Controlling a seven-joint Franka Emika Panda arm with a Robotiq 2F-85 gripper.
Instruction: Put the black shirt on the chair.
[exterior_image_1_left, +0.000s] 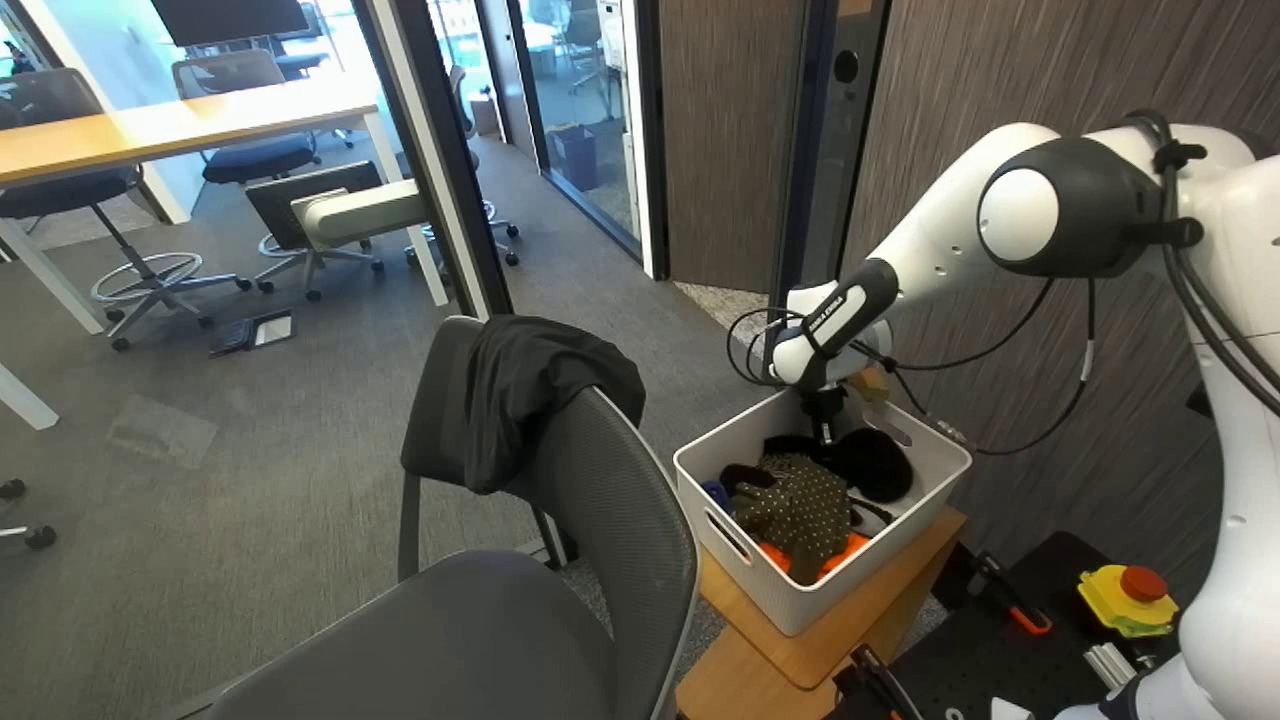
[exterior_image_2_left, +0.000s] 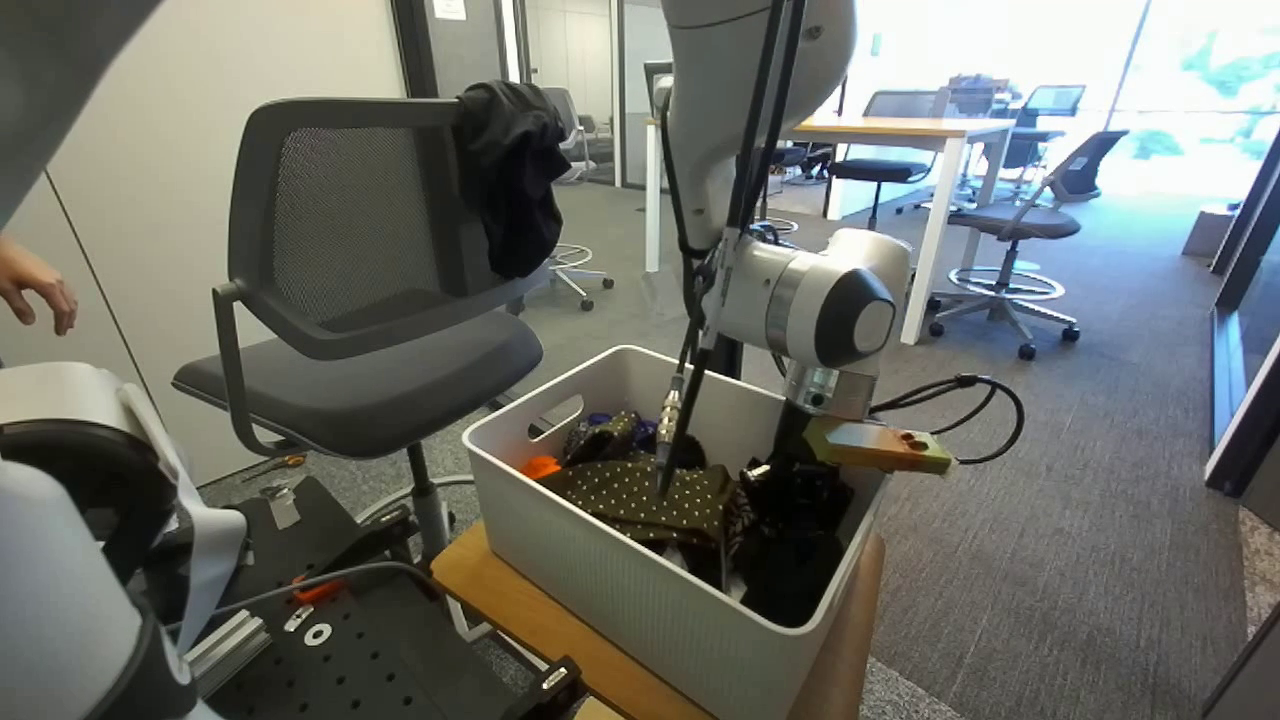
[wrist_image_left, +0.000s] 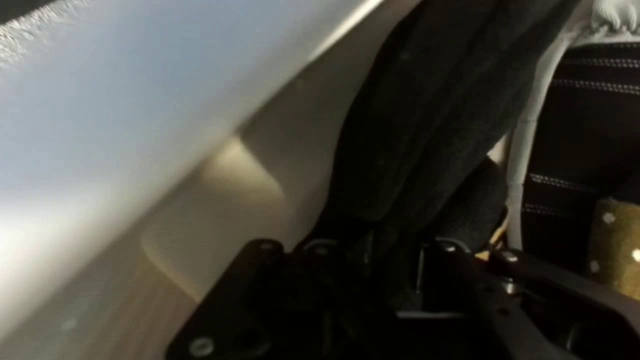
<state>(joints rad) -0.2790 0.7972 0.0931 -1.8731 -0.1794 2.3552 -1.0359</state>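
Presently, the white robot arm (exterior_image_1_left: 930, 240) is in a bent position, wrist end low. The gray chair (exterior_image_1_left: 450, 640) stands upright near the wooden bench (exterior_image_1_left: 850, 622). The bench supports the white bin (exterior_image_2_left: 640, 600). The black shirt (exterior_image_2_left: 510, 170), identifiable by color only, is draped over an upper corner of the chair's backrest (exterior_image_2_left: 350, 210), outside the bin; both exterior views show it. Further black cloth (exterior_image_1_left: 875, 465) lies inside the bin, next to an olive dotted fabric (exterior_image_1_left: 795, 510). The tool (wrist_image_left: 382, 250) is located inside the bin, near one wall. In the wrist view, black cloth bunches at the tool; low contrast hides the contact area, so it cannot be told whether the tool is spread, pressed together or pinching the cloth. Orange fabric (exterior_image_1_left: 845, 550) shows at the end of the bin opposite the tool, partly beneath the dotted fabric. A yellow housing (exterior_image_1_left: 1108, 603) with a red button (exterior_image_1_left: 1143, 583) on top sits beside the arm.
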